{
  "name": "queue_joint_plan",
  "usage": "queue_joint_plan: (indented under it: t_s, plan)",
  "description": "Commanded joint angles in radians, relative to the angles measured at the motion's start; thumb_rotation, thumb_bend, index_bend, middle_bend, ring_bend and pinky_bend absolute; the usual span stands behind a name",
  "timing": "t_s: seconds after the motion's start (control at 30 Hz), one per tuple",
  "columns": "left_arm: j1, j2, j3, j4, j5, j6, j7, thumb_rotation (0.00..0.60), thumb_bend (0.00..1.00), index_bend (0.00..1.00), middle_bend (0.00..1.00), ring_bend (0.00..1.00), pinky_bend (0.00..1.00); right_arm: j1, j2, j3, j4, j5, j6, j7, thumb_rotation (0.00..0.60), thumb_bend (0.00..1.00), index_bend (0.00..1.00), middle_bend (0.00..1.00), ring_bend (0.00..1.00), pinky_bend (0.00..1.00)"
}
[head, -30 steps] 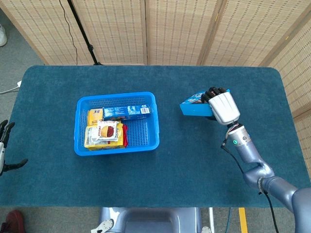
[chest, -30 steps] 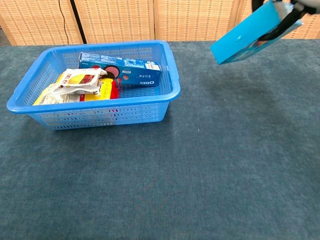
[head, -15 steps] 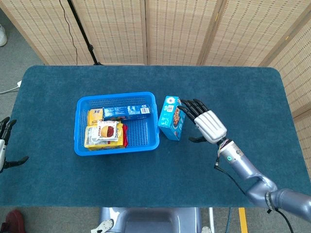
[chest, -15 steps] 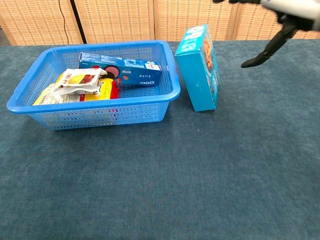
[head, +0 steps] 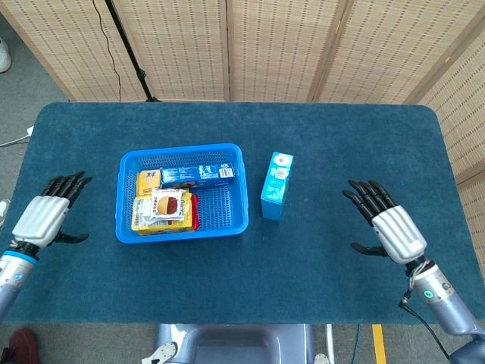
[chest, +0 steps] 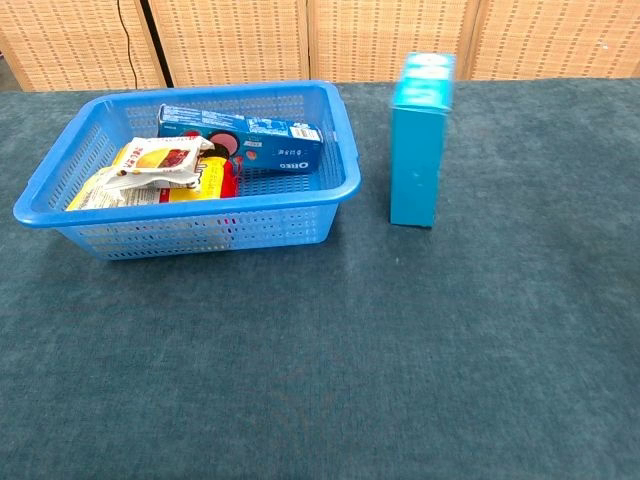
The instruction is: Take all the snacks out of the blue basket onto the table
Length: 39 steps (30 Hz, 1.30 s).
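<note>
The blue basket point(head: 229, 226) point(chest: 340, 190) sits left of the table's middle. Inside lie a blue Oreo box point(head: 197, 175) point(chest: 240, 138) along the far wall and several snack packets point(head: 161, 208) point(chest: 160, 165), yellow, white and red, toward the near left. A blue snack box point(head: 276, 185) point(chest: 419, 137) stands upright on the table just right of the basket. My right hand point(head: 385, 227) hovers open, fingers spread, well right of that box. My left hand point(head: 51, 213) is open too, left of the basket. Neither hand shows in the chest view.
The table point(head: 318, 280) is covered in dark teal cloth. Wicker screen panels point(head: 273, 45) stand behind it. A black stand pole point(head: 129, 45) rises at the back left.
My right hand let go of the blue snack box, which now stands upright beside the basket, and drew back right. My left hand slid further into view at the table's left.
</note>
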Motion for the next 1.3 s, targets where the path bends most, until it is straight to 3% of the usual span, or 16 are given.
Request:
queue_joint_plan:
  t_s: [0.03,0.2,0.4,0.67,0.97,1.3]
  plan:
    - [-0.073,0.000,-0.026,-0.023,-0.033,-0.070,0.039,0.600,0.00,0.00,0.00,0.00,0.00,-0.080,-0.027,-0.034,0.090,-0.015,0.067,0.057,0.600,0.00,0.00,0.00,0.00,0.00]
    - [-0.169,-0.039,-0.066,-0.026,-0.137,-0.132,0.122,0.600,0.00,0.00,0.00,0.00,0.00,-0.147,-0.052,-0.047,0.161,-0.005,0.111,0.123,0.600,0.00,0.00,0.00,0.00,0.00]
    - [-0.277,-0.068,-0.061,-0.040,-0.316,-0.224,0.234,0.600,0.00,0.00,0.00,0.00,0.00,-0.188,-0.074,-0.037,0.203,-0.003,0.142,0.168,0.600,0.00,0.00,0.00,0.00,0.00]
    - [-0.349,-0.131,-0.022,-0.093,-0.409,-0.167,0.383,0.600,0.00,0.00,0.00,0.00,0.00,-0.194,-0.073,-0.018,0.219,-0.006,0.131,0.181,0.600,0.00,0.00,0.00,0.00,0.00]
    - [-0.497,-0.265,0.009,-0.062,-0.674,-0.070,0.614,0.600,0.00,0.00,0.00,0.00,0.00,-0.200,-0.078,0.001,0.220,-0.009,0.124,0.177,0.600,0.00,0.00,0.00,0.00,0.00]
    - [-0.573,-0.396,0.020,0.003,-0.754,0.046,0.720,0.600,0.00,0.00,0.00,0.04,0.00,-0.205,-0.083,0.020,0.230,0.003,0.104,0.185,0.600,0.00,0.00,0.00,0.00,0.00]
